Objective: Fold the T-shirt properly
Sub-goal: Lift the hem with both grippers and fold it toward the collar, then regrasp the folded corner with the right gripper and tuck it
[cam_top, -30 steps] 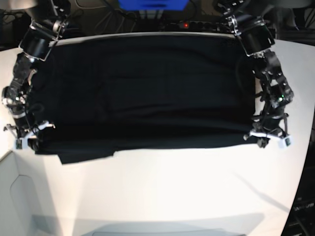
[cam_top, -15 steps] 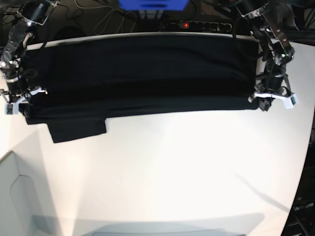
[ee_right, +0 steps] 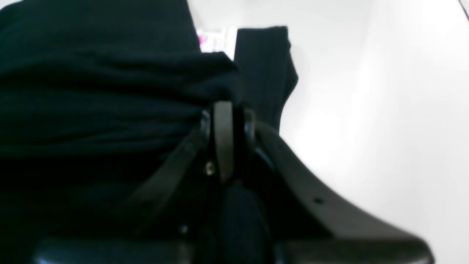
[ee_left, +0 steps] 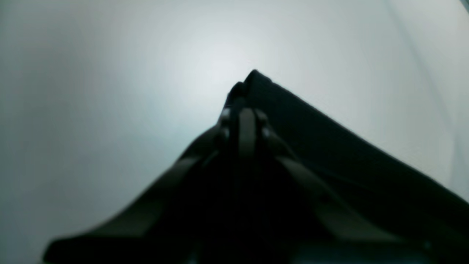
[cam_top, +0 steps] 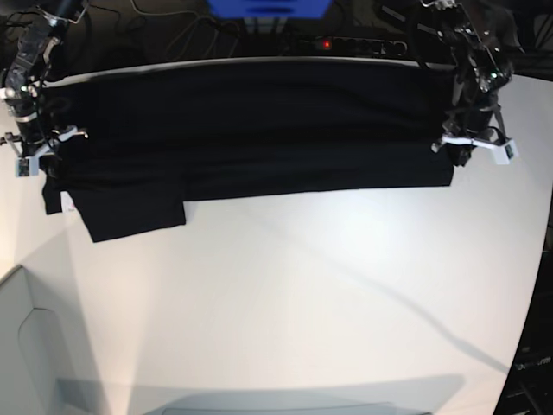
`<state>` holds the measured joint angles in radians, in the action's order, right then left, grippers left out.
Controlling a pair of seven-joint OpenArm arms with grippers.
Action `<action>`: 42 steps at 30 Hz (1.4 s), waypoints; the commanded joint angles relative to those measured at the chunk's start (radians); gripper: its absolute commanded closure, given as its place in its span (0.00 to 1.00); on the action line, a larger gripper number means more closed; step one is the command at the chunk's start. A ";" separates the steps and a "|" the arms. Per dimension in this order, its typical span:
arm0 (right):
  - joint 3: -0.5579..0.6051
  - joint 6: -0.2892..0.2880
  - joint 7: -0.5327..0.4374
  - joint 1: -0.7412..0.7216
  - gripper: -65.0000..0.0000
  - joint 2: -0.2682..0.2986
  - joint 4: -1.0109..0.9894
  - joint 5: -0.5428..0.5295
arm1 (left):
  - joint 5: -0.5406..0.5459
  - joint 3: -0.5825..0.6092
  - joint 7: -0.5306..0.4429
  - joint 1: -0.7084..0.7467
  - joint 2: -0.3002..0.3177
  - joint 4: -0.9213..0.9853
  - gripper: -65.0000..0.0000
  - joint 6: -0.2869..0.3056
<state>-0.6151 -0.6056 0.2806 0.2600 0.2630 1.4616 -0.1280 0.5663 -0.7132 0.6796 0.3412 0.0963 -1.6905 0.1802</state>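
Observation:
The black T-shirt (cam_top: 259, 130) hangs stretched in a wide band across the far side of the table, one sleeve (cam_top: 130, 212) drooping at its lower left. On the base view's right, my left gripper (cam_top: 460, 151) is shut on the cloth's corner. The left wrist view shows that gripper (ee_left: 244, 113) pinching a black corner (ee_left: 256, 84) above the white table. My right gripper (cam_top: 39, 160), on the base view's left, is shut on the other end. In the right wrist view the right gripper (ee_right: 224, 110) holds bunched cloth (ee_right: 110, 91) beside the sleeve (ee_right: 263, 62) and a white tag (ee_right: 214, 40).
The white table (cam_top: 302, 303) stretches from the shirt to the near edge. Behind the table sit a blue box (cam_top: 268, 7) and a power strip with a red light (cam_top: 346, 43). A white panel (cam_top: 26, 346) stands at the lower left.
Both grippers have carried the shirt's held edge toward the back of the table, and the cloth band has narrowed. The sleeve still hangs at the left.

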 commanded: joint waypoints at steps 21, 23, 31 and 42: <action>-0.030 0.011 0.038 0.048 0.47 0.012 0.150 -0.002 | -0.002 -0.012 0.029 0.019 0.015 0.063 0.55 -0.006; -0.038 0.011 0.038 0.040 0.47 0.005 0.190 -0.002 | -0.002 -0.012 0.029 0.019 0.015 0.063 0.46 -0.006; 0.053 0.011 0.165 -0.136 0.47 0.006 0.193 0.000 | -0.002 -0.012 0.029 0.012 0.015 0.063 0.43 -0.006; 0.218 0.016 0.251 -0.485 0.47 0.022 -0.243 0.034 | -0.002 -0.010 0.029 0.016 0.015 0.065 0.43 -0.006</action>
<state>-0.3923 -0.5972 0.5579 -0.2043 0.2657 1.1942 -0.0811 0.5591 -0.7185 0.7071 0.3542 0.1024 -1.6115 0.1768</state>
